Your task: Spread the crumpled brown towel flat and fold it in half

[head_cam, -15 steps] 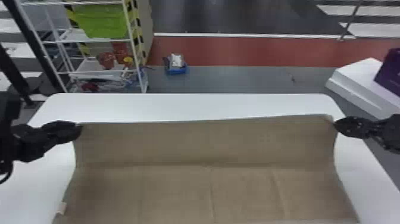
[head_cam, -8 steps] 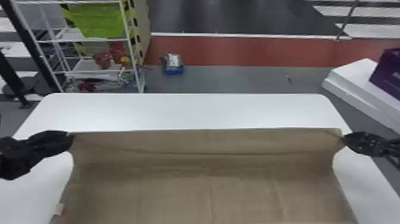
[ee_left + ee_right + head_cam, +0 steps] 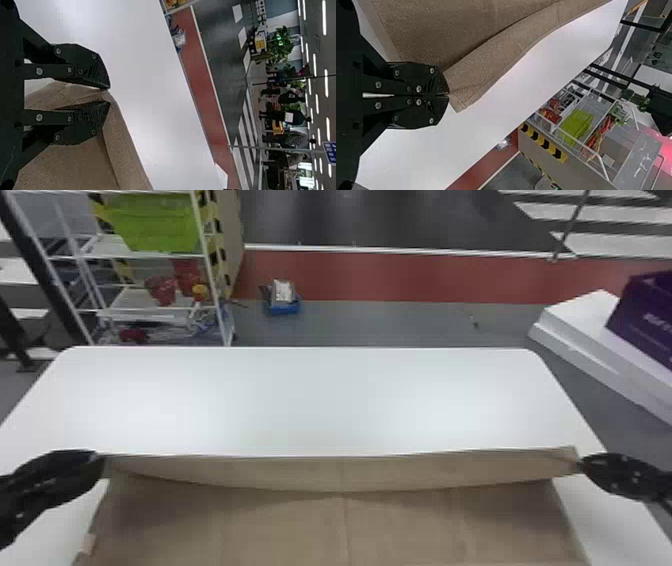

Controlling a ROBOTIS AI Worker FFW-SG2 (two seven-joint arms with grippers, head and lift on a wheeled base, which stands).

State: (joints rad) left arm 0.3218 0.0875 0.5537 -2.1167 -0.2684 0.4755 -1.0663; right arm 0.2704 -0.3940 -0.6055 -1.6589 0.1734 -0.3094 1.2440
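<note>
A purple box (image 3: 645,320) with pale writing on its side sits on a big white block (image 3: 577,307), past the right side of the tabletop (image 3: 330,400). A blue sign (image 3: 329,152) with white letters shows in the left wrist view, too small to tell what it says.

Past the far left of the tabletop is a white metal rack (image 3: 110,247). It holds a bright green bin (image 3: 155,225) up high. Lower down are red tubs (image 3: 161,290) and a round yellow thing (image 3: 200,292). I can't tell what is inside the tubs. A small blue box (image 3: 282,309) is on the floor with a whitish thing (image 3: 283,290) in it.

The brown cloth towel (image 3: 280,530) is spread wide on the white tabletop. Its far edge is up and sags a bit in the middle, between the two grippers. The left gripper (image 3: 103,460) has its fingers a little bit apart, with bunched towel pinched in between. The right gripper (image 3: 580,464) has its fingers pressed together, and the tips nip the towel near its other far corner.
</note>
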